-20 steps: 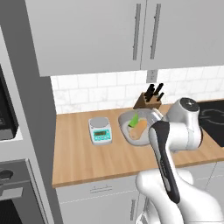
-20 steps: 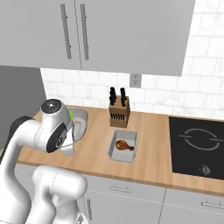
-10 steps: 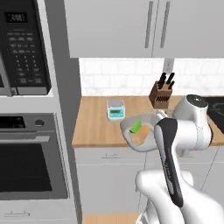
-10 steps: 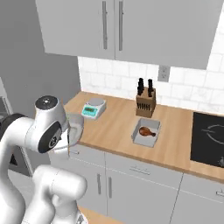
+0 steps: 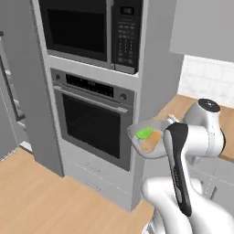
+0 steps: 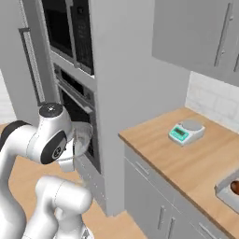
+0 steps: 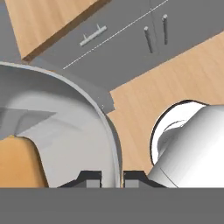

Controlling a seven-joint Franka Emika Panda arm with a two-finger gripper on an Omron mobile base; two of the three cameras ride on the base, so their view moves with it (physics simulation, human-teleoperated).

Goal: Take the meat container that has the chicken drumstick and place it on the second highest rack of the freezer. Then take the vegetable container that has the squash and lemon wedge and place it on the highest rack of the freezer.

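Note:
My gripper (image 7: pixel 113 178) is shut on the rim of the vegetable container (image 5: pixel 147 140), a pale grey tub held in the air in front of the oven column. Inside it lie an orange squash piece (image 5: pixel 150 143) and a green wedge (image 5: pixel 145 133). In the hand view the tub's curved wall (image 7: pixel 83 118) sits between my fingertips (image 7: pixel 91 177), with the squash (image 7: pixel 17 162) at lower left. The right base view has the tub (image 6: pixel 84 136) beside my arm. The meat container (image 6: pixel 229 190) with the drumstick rests on the counter at the far right edge. I cannot make out the freezer's racks.
A tall column holds a microwave (image 5: pixel 91 32) above a wall oven (image 5: pixel 93 123). A grey appliance edge (image 5: pixel 13 100) stands at far left. A kitchen scale (image 6: pixel 186 131) sits on the wooden counter (image 6: pixel 163 154). Wooden floor (image 5: pixel 41 196) lies open below.
The whole picture has shifted: the base has swung left from the counter toward the oven column. The vegetable container stays in my shut gripper.

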